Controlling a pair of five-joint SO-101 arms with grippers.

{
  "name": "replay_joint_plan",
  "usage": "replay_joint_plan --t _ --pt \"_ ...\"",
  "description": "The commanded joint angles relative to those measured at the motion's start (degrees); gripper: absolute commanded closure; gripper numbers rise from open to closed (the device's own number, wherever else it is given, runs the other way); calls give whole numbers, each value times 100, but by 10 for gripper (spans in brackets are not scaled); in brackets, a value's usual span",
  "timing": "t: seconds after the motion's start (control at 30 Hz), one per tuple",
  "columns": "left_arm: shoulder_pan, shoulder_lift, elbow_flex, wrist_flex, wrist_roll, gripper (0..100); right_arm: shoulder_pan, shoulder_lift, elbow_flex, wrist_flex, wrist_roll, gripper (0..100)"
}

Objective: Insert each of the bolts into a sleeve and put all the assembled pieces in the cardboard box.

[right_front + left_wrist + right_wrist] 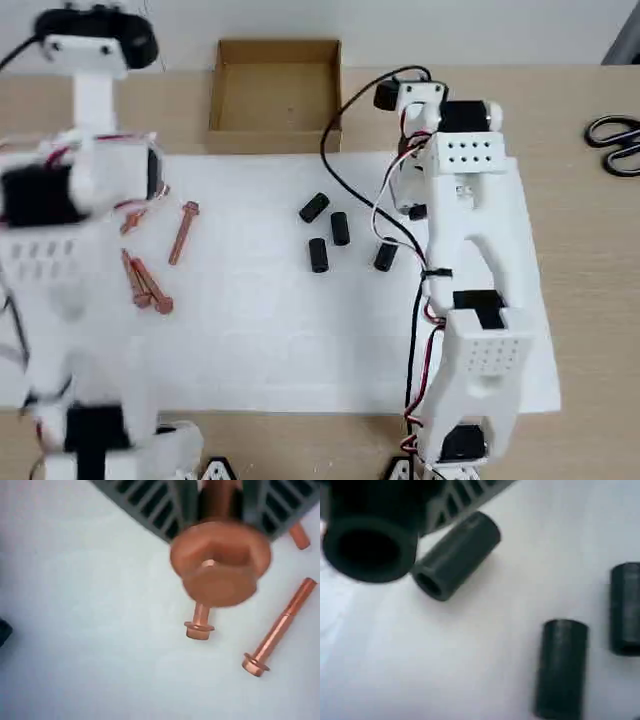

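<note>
1. Closest to the arm bases, a white mat point(260, 370) covers the middle of the bench point(590, 250), and every loose part lies on it.
2. On the mat's left side lie four loose bolts point(184, 232). Two lie by themselves. The other two lie side by side, touching or nearly so, nearer the left arm's base.
3. The left end effector point(216, 502) hangs over this group, clenched on a held bolt point(220, 562). Its flanged copper head faces the wrist camera and its shank runs back between the grey ribbed jaws. That bolt is clear of the mat and apart from the loose ones below it.
4. Toward the mat's middle lie four loose sleeves point(318, 254), black and short, all on their sides. Three lie close together. The fourth point(385, 257) lies apart from them, next to the right arm.
5. The right end effector point(395, 500) sits just beyond that fourth sleeve, grasping a held sleeve point(370, 545) with its open bore toward the wrist camera. Another sleeve point(457, 555) lies on the mat just beside it.
6. Farthest off, past the mat's far edge, the cardboard box point(228, 128) stands open with no parts visible inside. A pair of scissors point(615, 145) lies at the right edge of the bench.
</note>
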Motion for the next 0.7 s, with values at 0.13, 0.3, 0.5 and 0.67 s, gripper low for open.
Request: replay_joint_plan --t 0.13,0.3,0.5,0.67 --pt "-9 -2101 963 -141 9 994 -154 -2352 18 101 -18 995" --pt "9 -2954 1947 -571 9 994 -163 -3846 809 101 -18 995" --pt "18 -3912 3134 -1574 730 994 -171 -5921 2734 40 -18 995" --pt "26 -4545 4400 -2857 1837 994 -163 -7160 4457 -400 -18 995"
